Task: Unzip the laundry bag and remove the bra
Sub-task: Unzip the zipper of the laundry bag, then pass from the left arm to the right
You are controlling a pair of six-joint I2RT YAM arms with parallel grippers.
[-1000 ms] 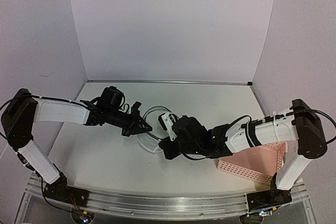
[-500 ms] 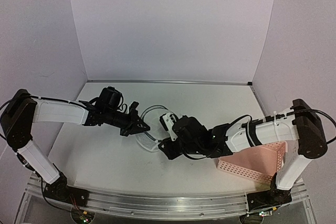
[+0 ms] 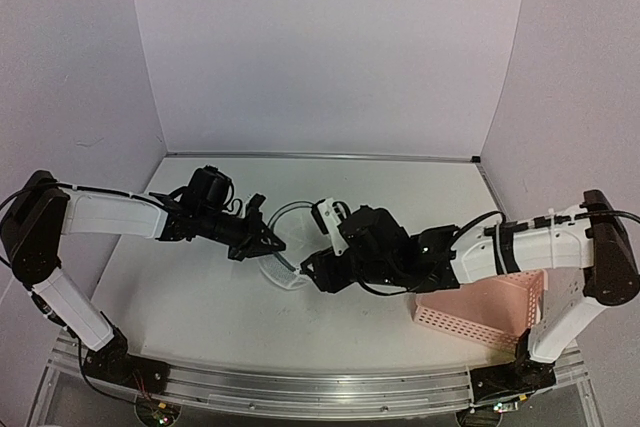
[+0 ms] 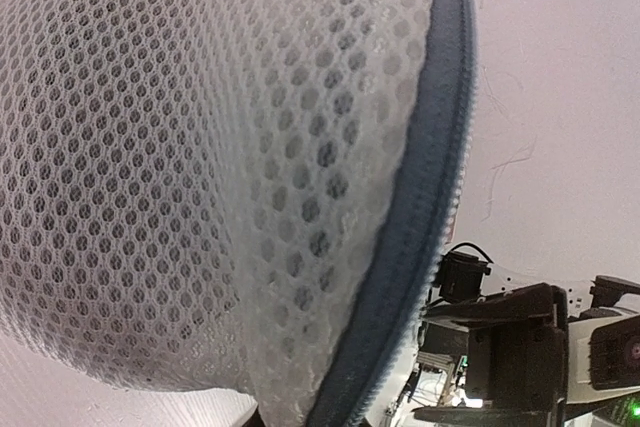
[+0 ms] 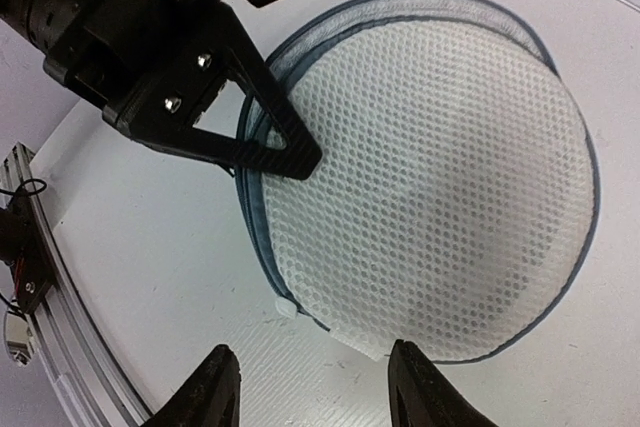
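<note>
Laundry bag [image 5: 430, 187] rim pinched by left fingers [image 5: 265, 142]; right fingers [image 5: 415, 392] parted.

Both arms reach inward, the left claw [image 5: 292, 157] pinched closed, the right claw [image 5: 315, 387] spread apart.

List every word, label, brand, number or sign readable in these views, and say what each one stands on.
None: no readable text shows in any view.
The round white mesh laundry bag, the pink perforated plastic basket and the black left hand bear no lettering that can be seen.
</note>
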